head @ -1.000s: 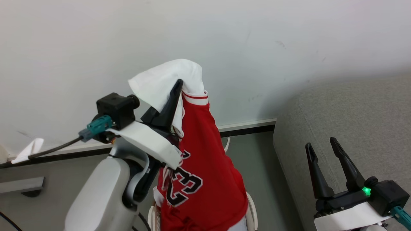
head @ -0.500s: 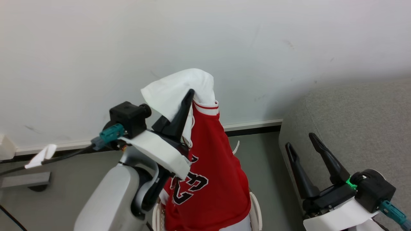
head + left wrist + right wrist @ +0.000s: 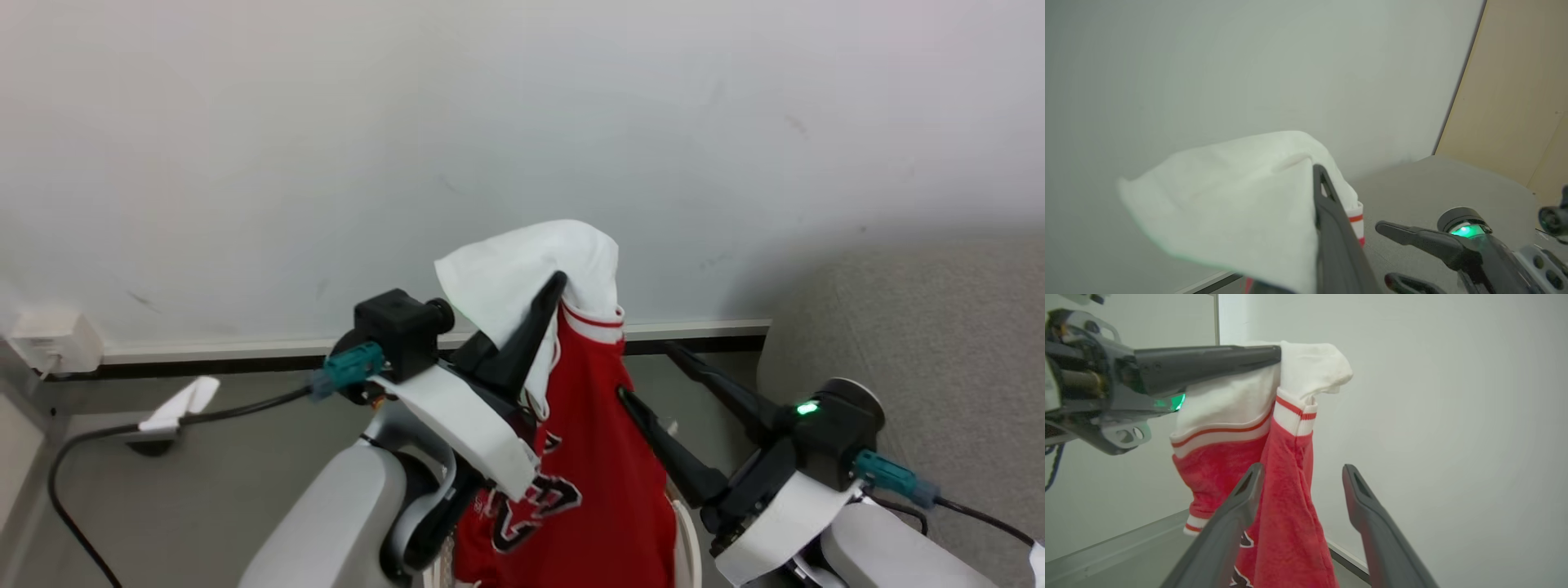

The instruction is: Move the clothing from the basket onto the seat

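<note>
- Left end effector (image 3: 555,287): clenched on the white top fold of the clothing (image 3: 588,441), which hangs free before the wall (image 3: 326,122);
- Right end effector (image 3: 649,371): fingers spread, just right of the clothing;
- Seat (image 3: 939,327): farther right of the clothing.

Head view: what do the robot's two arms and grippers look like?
Both the left gripper and right gripper have long, tapering dark fingers on black bases, with a white wrist plate and black camera block. Teal connectors feed black cables; the left one carries a white tag. A green light glows on the right wrist. Forearms are pale grey.
</note>
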### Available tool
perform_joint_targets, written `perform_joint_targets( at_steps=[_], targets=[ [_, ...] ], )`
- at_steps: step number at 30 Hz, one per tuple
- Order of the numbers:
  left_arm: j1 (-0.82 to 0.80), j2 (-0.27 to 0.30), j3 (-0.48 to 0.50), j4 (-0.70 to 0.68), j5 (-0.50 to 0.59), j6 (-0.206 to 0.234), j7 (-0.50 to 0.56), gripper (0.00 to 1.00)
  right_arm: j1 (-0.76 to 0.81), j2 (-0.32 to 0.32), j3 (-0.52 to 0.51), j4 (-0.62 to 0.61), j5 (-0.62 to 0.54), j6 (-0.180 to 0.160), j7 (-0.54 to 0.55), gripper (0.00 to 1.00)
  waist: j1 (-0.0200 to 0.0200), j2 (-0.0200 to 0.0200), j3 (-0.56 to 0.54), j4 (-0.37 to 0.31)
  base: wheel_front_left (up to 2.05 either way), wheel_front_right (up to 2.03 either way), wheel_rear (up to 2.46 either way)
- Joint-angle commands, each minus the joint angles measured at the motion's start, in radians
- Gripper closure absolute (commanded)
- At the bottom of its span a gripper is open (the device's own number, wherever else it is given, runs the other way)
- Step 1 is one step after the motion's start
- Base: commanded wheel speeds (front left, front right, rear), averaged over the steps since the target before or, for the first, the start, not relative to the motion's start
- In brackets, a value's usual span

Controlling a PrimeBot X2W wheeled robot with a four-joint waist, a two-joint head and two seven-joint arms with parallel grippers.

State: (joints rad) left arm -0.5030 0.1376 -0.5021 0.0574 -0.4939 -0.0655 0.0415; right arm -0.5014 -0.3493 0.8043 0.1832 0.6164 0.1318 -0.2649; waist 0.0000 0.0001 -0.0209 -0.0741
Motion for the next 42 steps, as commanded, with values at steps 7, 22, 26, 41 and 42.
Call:
perform_joint_targets(
  at_steps=[7, 22, 26, 41, 42],
  targets=[
    [0.016, -0.020, -0.047, 0.015, -0.007, -0.016, -0.005, 1.00, -0.105, -0.021, 0.236, 0.153, 0.179, -0.002, 0.001, 0.00, 0.0000, -0.0001, -0.013, 0.066, 0.00, 0.00, 0.00],
    [-0.008, -0.052, -0.117, -0.059, -0.051, -0.022, 0.036, 1.00, -0.129, 0.098, 0.425, 0.425, 0.388, -0.002, 0.001, 0.00, 0.0000, -0.0001, -0.051, 0.176, 0.00, 0.00, 0.00],
    [-0.007, -0.050, -0.123, -0.074, -0.054, -0.016, 0.044, 1.00, -0.124, 0.143, 0.390, 0.467, 0.379, -0.002, 0.001, 0.87, 0.0000, -0.0001, -0.055, 0.184, 0.00, 0.00, 0.00],
    [0.046, -0.018, -0.086, -0.055, -0.067, 0.021, 0.019, 1.00, -0.051, 0.167, 0.137, 0.377, 0.343, -0.002, 0.001, 1.00, 0.0000, -0.0001, -0.045, 0.135, 0.00, 0.00, 0.00],
    [0.052, -0.013, -0.079, -0.053, -0.068, 0.025, 0.015, 1.00, -0.044, 0.167, 0.112, 0.363, 0.336, -0.002, 0.001, 1.00, 0.0000, -0.0001, -0.043, 0.127, 0.00, 0.00, 0.00]
  ],
)
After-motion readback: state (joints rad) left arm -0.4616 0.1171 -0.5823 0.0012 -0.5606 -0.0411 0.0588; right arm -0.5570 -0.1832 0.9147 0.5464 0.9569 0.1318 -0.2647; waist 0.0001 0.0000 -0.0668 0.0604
